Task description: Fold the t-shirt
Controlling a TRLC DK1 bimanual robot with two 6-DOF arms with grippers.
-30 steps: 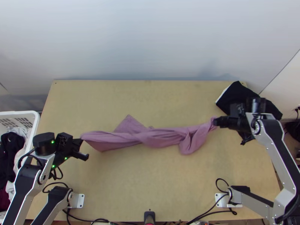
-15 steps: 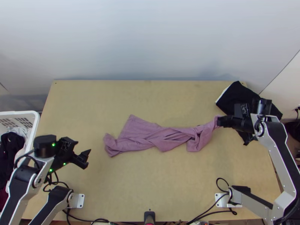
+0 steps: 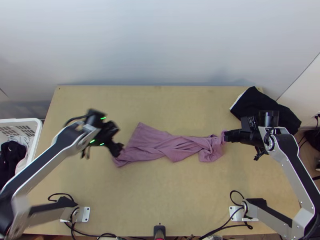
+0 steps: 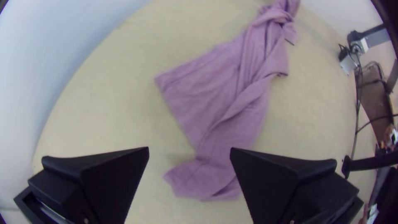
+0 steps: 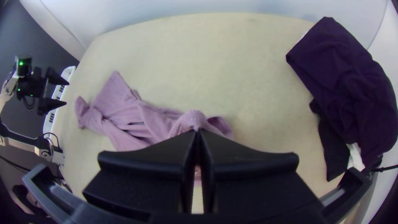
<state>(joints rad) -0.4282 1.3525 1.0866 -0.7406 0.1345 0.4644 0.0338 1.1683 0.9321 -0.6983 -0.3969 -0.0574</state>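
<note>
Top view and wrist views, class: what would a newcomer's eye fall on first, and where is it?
First, the mauve t-shirt, twisted and bunched across the middle of the wooden table, one end pinched in the right gripper. Next, the left gripper, open near the t-shirt's other end. Then the dark clothing, heaped at the table's far right corner.

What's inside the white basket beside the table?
Inside the basket, a dark garment lies against some pale cloth. Whatever is beneath them is covered, and the left arm blocks the basket's nearer part.
</note>
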